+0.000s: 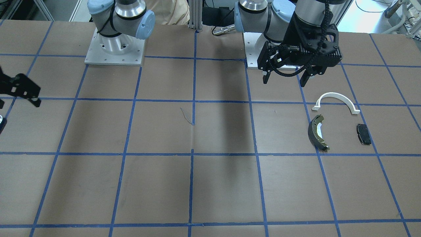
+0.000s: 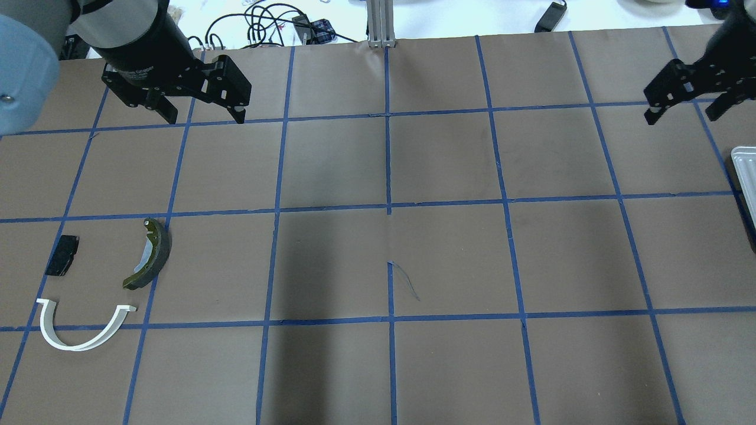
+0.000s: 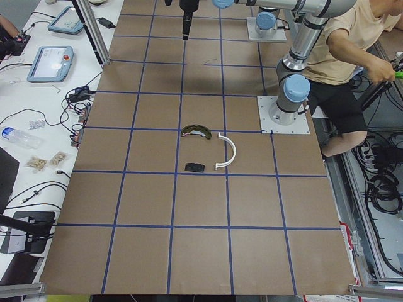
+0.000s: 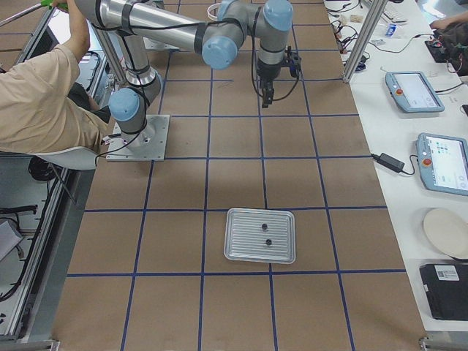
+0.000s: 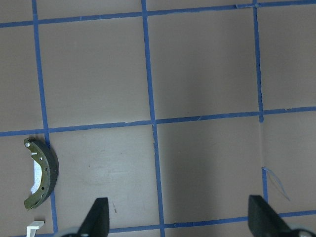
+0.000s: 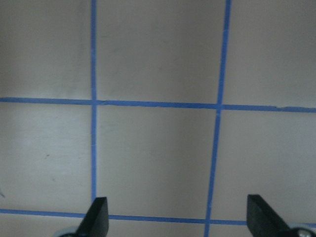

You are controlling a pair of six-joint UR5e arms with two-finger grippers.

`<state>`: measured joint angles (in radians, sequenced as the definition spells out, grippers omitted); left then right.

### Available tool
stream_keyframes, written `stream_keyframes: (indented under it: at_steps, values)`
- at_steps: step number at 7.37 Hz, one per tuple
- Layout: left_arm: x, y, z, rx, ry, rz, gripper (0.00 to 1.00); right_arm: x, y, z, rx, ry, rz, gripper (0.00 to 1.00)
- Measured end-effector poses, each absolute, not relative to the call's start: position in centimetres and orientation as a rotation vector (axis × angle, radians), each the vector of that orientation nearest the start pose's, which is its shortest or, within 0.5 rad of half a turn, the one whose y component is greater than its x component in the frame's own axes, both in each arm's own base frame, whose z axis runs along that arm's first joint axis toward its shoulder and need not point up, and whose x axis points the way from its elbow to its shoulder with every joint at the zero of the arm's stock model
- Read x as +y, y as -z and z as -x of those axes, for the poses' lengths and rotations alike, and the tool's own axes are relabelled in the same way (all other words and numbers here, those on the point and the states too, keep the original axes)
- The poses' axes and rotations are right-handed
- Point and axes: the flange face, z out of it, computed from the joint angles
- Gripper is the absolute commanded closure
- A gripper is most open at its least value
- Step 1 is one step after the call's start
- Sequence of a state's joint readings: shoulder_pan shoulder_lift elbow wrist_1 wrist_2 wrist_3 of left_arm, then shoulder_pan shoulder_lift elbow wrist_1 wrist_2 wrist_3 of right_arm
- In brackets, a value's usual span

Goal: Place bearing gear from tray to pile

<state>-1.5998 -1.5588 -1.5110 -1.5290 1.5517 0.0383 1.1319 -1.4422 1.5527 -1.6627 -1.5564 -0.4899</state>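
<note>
**A:** What is hard to make out?

**B:** The gear. Only the right-side view shows the whole tray [image 4: 241, 250], and on it lie two dark specks [image 4: 263, 227], too small to tell which is the gear. Overhead, the tray is cut off at the right edge.

**A:** And the claws?

**B:** The left claw [image 2: 204, 118] hangs wide and empty above the bench [image 2: 449, 260], off to one side of the pile [image 1: 317, 131]. The right claw [image 2: 685, 112] is partly cropped overhead. Its wrist view shows the fingers spread wide with nothing between them, only grid below.

**A:** How does the pile lie?

**B:** Far left overhead: pad [image 2: 62, 255], shoe [image 2: 150, 254] and arch [image 2: 82, 342], near each other but apart. The left wrist view catches only the shoe and a corner of the arch.

**A:** And the surroundings?

**B:** Brown covering with blue tape squares. A person in a beige shirt [image 3: 340, 44] sits behind the arm bases. Tablets [image 4: 444, 162] and cables lie on the side tables.
</note>
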Motion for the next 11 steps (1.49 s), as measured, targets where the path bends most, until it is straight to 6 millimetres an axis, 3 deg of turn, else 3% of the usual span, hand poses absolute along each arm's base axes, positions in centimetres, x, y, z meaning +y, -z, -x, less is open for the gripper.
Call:
stream_keyframes:
  at_steps: [1, 3, 5, 7, 9, 11]
  values:
    - [-49.3, -52.7, 15.0, 3.154, 0.179, -0.109, 0.00, -55.7, -41.2, 16.9, 3.134, -0.026, 0.092, 0.00]
    - [-49.2, -52.8, 15.0, 3.154, 0.179, -0.110, 0.00, -55.5, -34.8, 28.5, 3.140, -0.033, 0.163, 0.00]
    - [-49.2, -52.8, 15.0, 3.154, 0.179, -0.108, 0.00, -54.7, -28.3, 36.3, 3.145, -0.017, 0.254, 0.00]
    - [-49.2, -52.8, 15.0, 3.154, 0.180, -0.108, 0.00, -54.2, -23.9, 39.9, 3.145, -0.011, 0.297, 0.00]
    - [-49.2, -52.8, 15.0, 3.154, 0.180, -0.108, 0.00, -54.6, -21.3, 41.3, 3.163, 0.008, 0.315, 0.05]
    - [-49.2, -52.8, 15.0, 3.154, 0.180, -0.108, 0.00, -54.9, -19.7, 41.8, 3.159, 0.006, 0.316, 0.18]
